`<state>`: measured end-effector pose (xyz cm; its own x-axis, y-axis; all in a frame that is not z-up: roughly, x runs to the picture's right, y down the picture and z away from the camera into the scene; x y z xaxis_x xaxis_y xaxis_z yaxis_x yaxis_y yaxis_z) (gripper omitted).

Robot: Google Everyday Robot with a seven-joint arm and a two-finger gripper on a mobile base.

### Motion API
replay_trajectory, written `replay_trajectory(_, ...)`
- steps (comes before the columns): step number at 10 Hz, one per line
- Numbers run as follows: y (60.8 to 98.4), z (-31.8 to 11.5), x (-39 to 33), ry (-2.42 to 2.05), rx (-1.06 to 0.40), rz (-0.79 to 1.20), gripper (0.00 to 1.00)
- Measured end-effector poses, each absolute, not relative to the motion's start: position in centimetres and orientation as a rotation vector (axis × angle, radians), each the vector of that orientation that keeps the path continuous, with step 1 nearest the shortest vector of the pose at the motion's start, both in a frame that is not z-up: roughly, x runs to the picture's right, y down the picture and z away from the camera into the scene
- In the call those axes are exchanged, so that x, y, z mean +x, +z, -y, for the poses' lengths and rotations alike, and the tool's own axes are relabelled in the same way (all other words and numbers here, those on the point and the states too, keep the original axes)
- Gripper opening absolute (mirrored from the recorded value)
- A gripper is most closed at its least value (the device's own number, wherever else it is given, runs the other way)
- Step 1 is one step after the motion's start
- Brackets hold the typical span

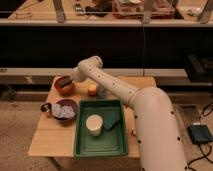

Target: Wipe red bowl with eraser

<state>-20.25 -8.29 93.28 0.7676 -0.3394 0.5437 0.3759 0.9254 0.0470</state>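
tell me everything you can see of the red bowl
The red bowl is small and round, orange-red outside with a darker inside. It stands upright at the far left corner of the wooden table, behind the purple bowl. The end effector hangs over its opening; contact cannot be made out.

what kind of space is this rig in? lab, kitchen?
Likely a robot lab or workshop: cluttered workbench behind, power brick with cables on the speckled floor, a small wooden table staged with a green tray. The tool is at the red bowl.
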Motion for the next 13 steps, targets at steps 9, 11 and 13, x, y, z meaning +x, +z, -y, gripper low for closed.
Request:
replay_trajectory(9, 96.5, 11.4, -22.6, -0.414, -0.088, 0.590, 0.00)
replay_trajectory(11, 96.9, 11.5, -23.7, -0.435, -0.100, 0.606, 0.00)
replay_trajectory(13, 97.7, 10.9, -25.5, -0.467, -0.121, 0.636, 0.00)
